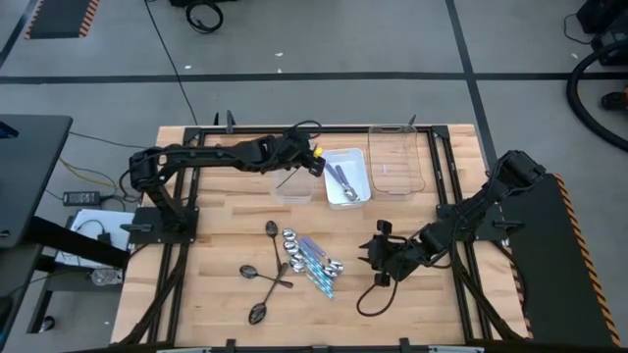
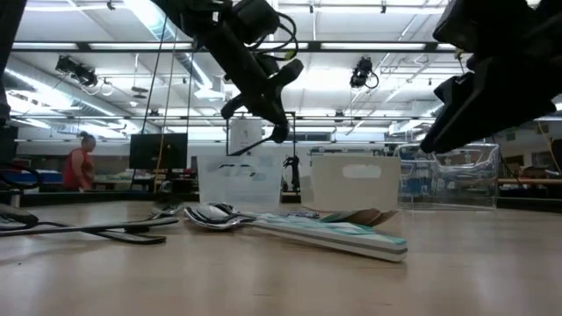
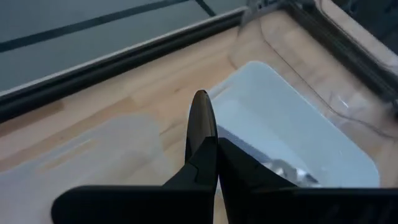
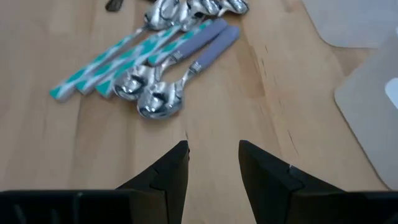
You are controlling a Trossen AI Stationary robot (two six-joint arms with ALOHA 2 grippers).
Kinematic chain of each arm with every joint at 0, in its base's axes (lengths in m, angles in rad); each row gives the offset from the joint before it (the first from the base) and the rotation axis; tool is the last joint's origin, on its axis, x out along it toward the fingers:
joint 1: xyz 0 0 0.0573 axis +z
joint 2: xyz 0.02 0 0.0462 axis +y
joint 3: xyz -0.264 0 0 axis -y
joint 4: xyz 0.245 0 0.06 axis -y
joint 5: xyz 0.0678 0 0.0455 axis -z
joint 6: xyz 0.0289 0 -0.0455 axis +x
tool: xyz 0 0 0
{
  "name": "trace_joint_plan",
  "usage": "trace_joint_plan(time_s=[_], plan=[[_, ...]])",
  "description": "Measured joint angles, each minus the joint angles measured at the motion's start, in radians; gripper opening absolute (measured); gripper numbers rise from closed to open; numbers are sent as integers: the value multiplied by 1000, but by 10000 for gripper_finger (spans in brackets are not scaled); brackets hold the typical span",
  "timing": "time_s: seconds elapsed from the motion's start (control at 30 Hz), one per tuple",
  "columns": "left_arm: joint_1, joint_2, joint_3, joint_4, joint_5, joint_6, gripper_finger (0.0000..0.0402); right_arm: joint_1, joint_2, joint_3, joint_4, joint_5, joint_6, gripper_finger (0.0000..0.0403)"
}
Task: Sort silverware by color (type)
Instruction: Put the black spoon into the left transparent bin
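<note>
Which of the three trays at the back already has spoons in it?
The white middle tray, which holds purple-handled spoons. The clear tray on its left, beneath the left gripper, and the clear tray on its right show none.

3 trays, approx 4 dark spoons, approx 6 coloured-handle spoons on table, 2 arms.

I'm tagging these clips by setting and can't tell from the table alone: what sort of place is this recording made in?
Probably a large lab or workshop hall, not a home. The low view shows rows of ceiling strip lights and a person at distant workbenches; the high view shows a bare grey floor with marked lines around the wooden table.
</note>
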Motion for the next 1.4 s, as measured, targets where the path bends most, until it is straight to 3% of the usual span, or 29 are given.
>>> trace_joint_plan(time_s=[0.27,0.7,0.8,1.1,1.4], plan=[[45,50,0,-85,45,-77,16,0,0,0,-81,0,-27,151],[58,149,0,-78,57,-77,17,0,0,0,-99,-17,-47,151],[57,149,0,-94,57,-68,34,0,0,0,-101,-24,-41,151],[58,138,2,-129,91,-63,135,-3,0,0,-96,-26,-27,151],[13,107,79,-335,122,108,141,-67,0,0,-69,-61,-50,145]])
